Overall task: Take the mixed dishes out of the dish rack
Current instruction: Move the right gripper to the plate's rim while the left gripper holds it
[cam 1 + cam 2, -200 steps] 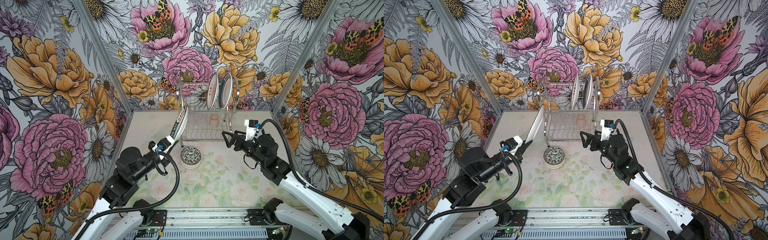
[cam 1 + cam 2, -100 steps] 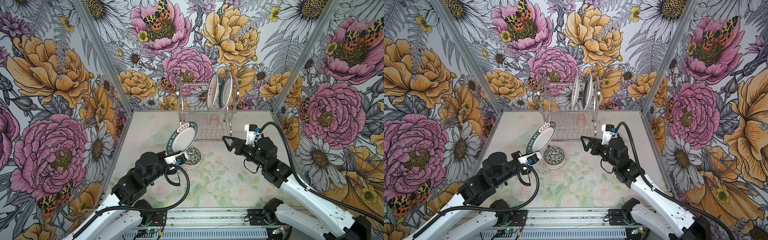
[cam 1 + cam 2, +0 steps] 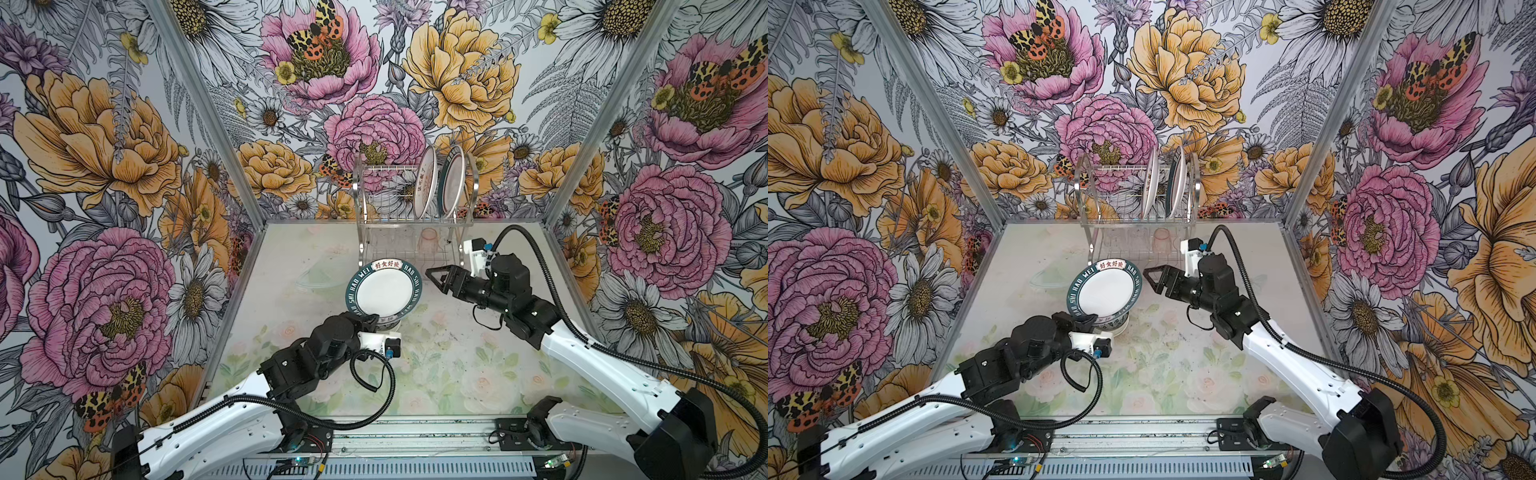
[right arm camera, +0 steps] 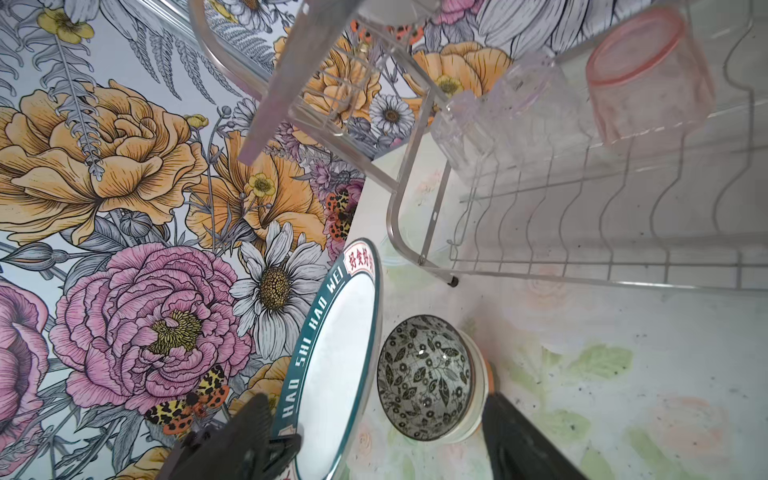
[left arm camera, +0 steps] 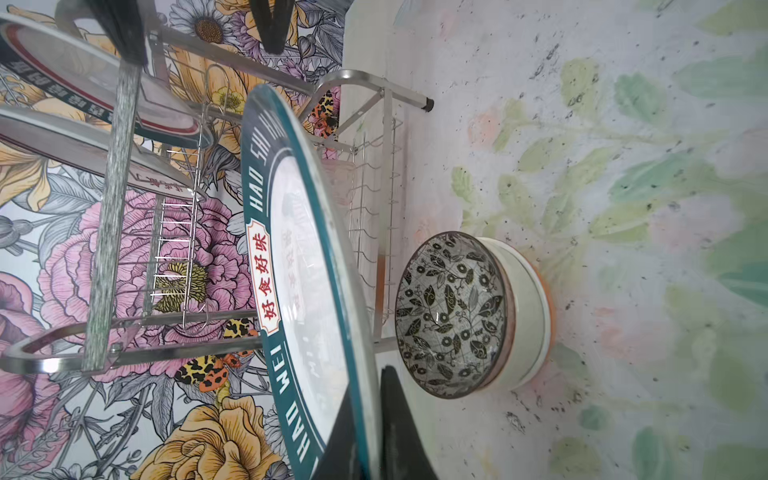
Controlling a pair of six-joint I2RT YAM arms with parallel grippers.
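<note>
Plate first: my left gripper (image 3: 372, 319) is pinching the teal plate (image 3: 384, 291) by its bottom edge, with the jaws pressed tight on the rim. The plate is round, so it has no long side. It is tipped up on its edge. Its white face is turned up and toward the front of the table (image 3: 457, 374), and its back is turned to the dish rack (image 3: 409, 208). The little label (image 3: 386, 264) with red letters sits at the top of the rim, on the rack side. In both top views the plate hangs in front of the rack, right over a stack of bowls (image 3: 390, 326), and does not touch the rack.

My right gripper (image 3: 435, 281) is just beside the plate but apart from it. Its jaws are spread with nothing in them, and it points toward the plate.

Two more plates (image 3: 426, 183) stand on edge in the top shelf of the rack. A pink cup (image 4: 648, 75) and a clear cup (image 4: 498, 116) sit on the bottom shelf.

From above, the plate hides most of the bowls. My wrist cameras see them better: a leaf bowl (image 5: 451, 316) with black leaves inside sits in a cream bowl (image 5: 523, 316), and an orange edge peeks out underneath. The clear cup is very hard to spot from above. My left fingers (image 5: 401, 432) are cut off at the picture edge, and so are my right fingers (image 4: 523, 440)
</note>
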